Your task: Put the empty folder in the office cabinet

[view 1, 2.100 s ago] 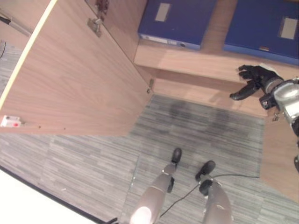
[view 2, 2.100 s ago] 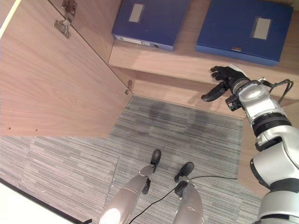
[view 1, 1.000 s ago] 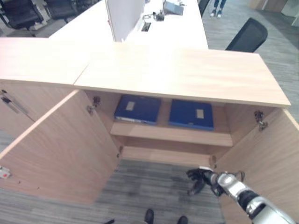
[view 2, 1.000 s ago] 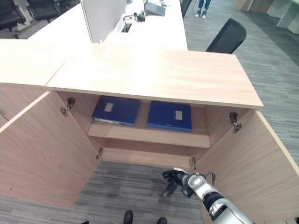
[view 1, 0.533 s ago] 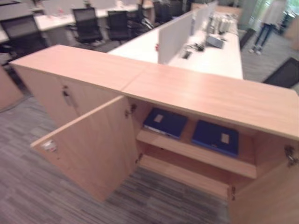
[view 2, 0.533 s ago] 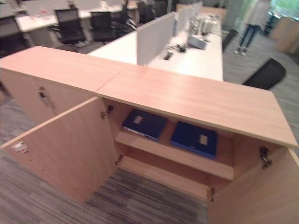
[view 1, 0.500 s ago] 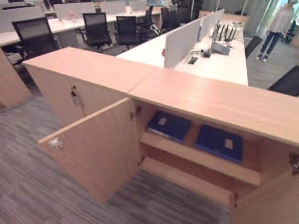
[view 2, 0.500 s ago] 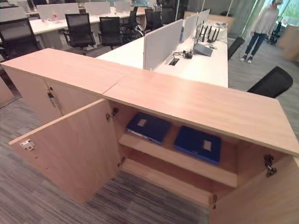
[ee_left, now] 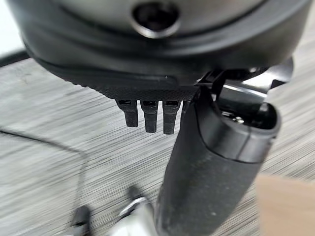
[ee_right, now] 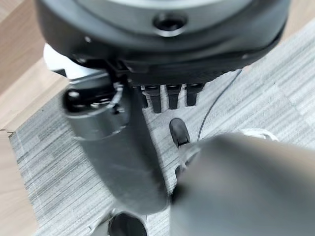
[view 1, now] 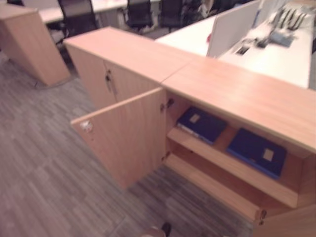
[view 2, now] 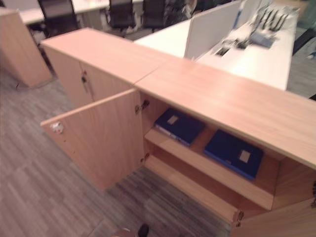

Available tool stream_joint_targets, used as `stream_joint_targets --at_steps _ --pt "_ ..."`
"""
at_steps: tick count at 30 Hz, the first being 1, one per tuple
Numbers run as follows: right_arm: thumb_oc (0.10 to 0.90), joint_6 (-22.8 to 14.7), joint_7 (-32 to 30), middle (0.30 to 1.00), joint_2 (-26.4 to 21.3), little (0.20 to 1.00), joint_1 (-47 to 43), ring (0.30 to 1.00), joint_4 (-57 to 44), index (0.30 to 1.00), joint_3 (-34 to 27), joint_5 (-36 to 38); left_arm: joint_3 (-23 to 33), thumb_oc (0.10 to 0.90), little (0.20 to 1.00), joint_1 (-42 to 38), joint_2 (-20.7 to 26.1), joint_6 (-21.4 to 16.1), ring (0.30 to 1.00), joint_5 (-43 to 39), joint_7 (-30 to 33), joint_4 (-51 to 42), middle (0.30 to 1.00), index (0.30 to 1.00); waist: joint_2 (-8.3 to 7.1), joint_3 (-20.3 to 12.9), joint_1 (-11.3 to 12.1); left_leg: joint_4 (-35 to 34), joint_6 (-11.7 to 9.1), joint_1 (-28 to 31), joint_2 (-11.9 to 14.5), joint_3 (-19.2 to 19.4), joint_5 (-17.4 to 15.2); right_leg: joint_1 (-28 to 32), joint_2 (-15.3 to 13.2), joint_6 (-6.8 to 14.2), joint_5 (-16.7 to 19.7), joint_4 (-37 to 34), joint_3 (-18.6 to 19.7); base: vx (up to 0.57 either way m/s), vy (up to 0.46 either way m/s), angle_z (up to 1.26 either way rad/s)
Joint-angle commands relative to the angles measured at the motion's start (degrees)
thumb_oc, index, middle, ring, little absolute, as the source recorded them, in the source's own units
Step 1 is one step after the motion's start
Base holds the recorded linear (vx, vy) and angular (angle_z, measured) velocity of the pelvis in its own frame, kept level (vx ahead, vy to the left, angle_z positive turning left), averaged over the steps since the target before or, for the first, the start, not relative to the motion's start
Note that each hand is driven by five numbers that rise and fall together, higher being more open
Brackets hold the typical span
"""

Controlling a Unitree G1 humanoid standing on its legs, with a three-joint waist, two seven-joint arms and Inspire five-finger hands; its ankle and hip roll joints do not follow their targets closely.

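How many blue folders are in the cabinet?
2. One blue folder lies on the shelf's left, near the open door; the other blue folder lies on its right. More could be hidden.

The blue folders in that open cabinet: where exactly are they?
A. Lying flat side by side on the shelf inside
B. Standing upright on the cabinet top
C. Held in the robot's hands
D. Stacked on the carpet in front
A: two blue folders lie flat, side by side but apart, on the shelf inside the open cabinet, behind the swung-out door.
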Motion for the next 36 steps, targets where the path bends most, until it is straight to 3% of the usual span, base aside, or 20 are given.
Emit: stream_joint_targets --at_steps 1,3,6,12,25,33,34,35,36 --pt "0.8 0.3 -0.4 0.9 -2.4 0.9 1.1 0.9 0.6 0.9 0.7 -2.2 -0.8 0.8 0.9 1.6 7.4 -3.7 0.9 6.0 4.1 -6.3 0.9 0.9 0.74 -1.4 0.2 0.0 0.6 2.4 1.7 -3.8 -5.3 5.0 0.0 5.2 -4.1 -1.5 2.5 0.06 0.07 -0.47" --pt "0.8 0.5 -0.8 0.9 -3.2 0.9 1.9 0.9 0.6 0.9 -1.3 -2.1 0.8 0.8 0.9 1.5 11.6 -4.0 0.9 8.6 6.0 -15.9 0.9 0.9 0.91 -2.3 -0.1 -4.7 0.2 4.3 2.2 -5.1 -3.5 5.1 -0.9 5.8 -3.3 -1.5 1.0 0.04 0.092 -0.08" --pt "0.8 0.5 -0.7 0.9 -3.4 0.9 2.5 0.9 0.3 0.9 -2.2 -2.0 2.4 0.8 0.9 1.1 14.0 -4.1 0.9 10.8 7.6 -21.2 0.9 0.9 1.08 -3.5 -0.6 -9.3 0.3 6.8 2.1 -5.8 -2.5 5.3 -1.5 6.5 -2.6 -1.6 0.3 0.07 0.093 0.13" --pt "0.8 0.3 0.1 0.9 -3.0 0.9 2.8 0.9 -0.8 0.9 -2.0 -1.4 5.6 0.8 0.9 -3.2 20.5 -4.3 0.9 11.4 9.8 -19.6 0.9 0.9 1.57 -6.2 -2.5 -15.6 0.7 10.8 2.0 -4.9 -0.9 5.1 -2.6 8.0 -1.3 -1.7 1.3 0.05 0.084 -0.04" --pt "0.8 0.9 1.2 0.9 -4.3 0.9 5.0 0.9 1.7 0.9 -3.9 -2.9 6.1 0.8 0.9 -7.6 26.1 -4.0 0.9 11.3 7.7 -16.9 0.9 0.9 1.63 -8.3 -5.6 -15.9 1.7 12.0 0.4 -3.0 -1.9 4.3 -4.3 9.7 0.3 -1.8 3.2 0.02 0.047 -0.11" --pt "0.8 0.8 1.2 0.9 -5.5 0.9 5.1 0.9 2.1 0.9 -4.9 -2.9 3.5 0.8 0.9 -13.2 28.3 -4.7 0.9 10.9 6.7 -24.4 0.9 0.9 1.27 -9.0 -6.9 -15.9 2.0 12.2 0.3 -2.3 -2.1 3.9 -4.7 10.2 0.8 -1.8 4.1 -0.01 0.008 -0.07" --pt "0.8 0.8 1.1 0.9 -5.7 0.9 5.1 0.9 2.1 0.9 -5.0 -3.0 3.3 0.8 0.9 -13.8 28.2 -4.8 0.9 10.4 6.5 -25.3 0.9 0.9 1.09 -8.7 -7.0 -15.7 2.4 11.4 -0.3 -1.7 -0.9 3.3 -5.3 9.9 2.1 -1.8 3.2 0.0 0.0 0.0" --pt "0.8 0.8 1.2 0.9 -5.7 0.9 4.9 0.9 2.2 0.9 -4.9 -3.1 2.7 0.8 0.9 -15.0 28.6 -4.9 0.9 10.3 6.5 -25.9 0.9 0.9 1.18 -9.2 -7.2 -16.0 2.1 12.1 0.1 -2.2 -2.1 3.7 -4.8 10.4 1.0 -1.8 4.4 -0.08 0.043 0.01" --pt "0.8 0.8 1.3 0.9 -5.8 0.9 5.0 0.9 2.3 0.9 -5.0 -3.0 1.8 0.8 0.9 -16.5 29.1 -4.9 0.9 10.7 6.5 -26.5 0.9 0.9 1.02 -9.0 -7.4 -15.7 2.5 11.5 -0.4 -1.6 -0.9 3.1 -5.4 10.1 2.1 -1.8 3.5 0.0 0.0 0.0"
